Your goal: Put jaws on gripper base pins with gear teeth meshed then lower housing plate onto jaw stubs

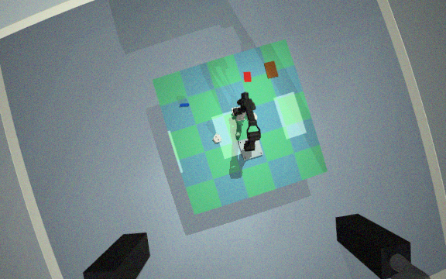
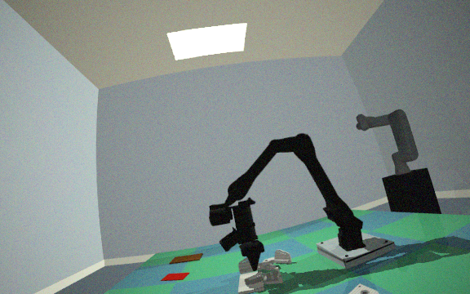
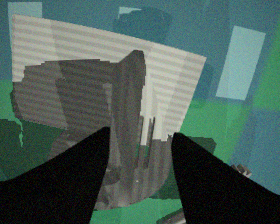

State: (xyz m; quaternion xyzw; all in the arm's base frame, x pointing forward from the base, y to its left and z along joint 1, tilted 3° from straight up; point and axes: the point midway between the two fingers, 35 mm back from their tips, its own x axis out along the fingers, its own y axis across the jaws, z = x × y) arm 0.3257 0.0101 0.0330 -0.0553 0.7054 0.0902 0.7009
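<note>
My gripper (image 3: 142, 136) (image 2: 254, 268) points down, shut on a grey jaw (image 3: 127, 100) (image 2: 244, 266). The jaw stands upright between the fingertips in the wrist view, over the gripper base. The base's pale ribbed block (image 3: 91, 44) (image 2: 245, 284) shows behind the jaw; its pins are hidden. I cannot tell whether the held jaw touches a pin. Another grey part (image 2: 282, 256), apparently the second jaw, lies beside the base toward the arm's foot; whether it is on a pin is unclear. A small pale plate with holes (image 1: 217, 138) (image 2: 362, 291), apparently the housing plate, lies apart.
A red rectangle (image 1: 247, 77) (image 2: 175, 277) and a brown one (image 1: 271, 70) (image 2: 186, 258) lie beyond the base. A blue block (image 1: 184, 105) lies off to one side. The arm's white mounting plate (image 1: 256, 154) (image 2: 330, 254) stands on the checkered mat (image 1: 204, 198).
</note>
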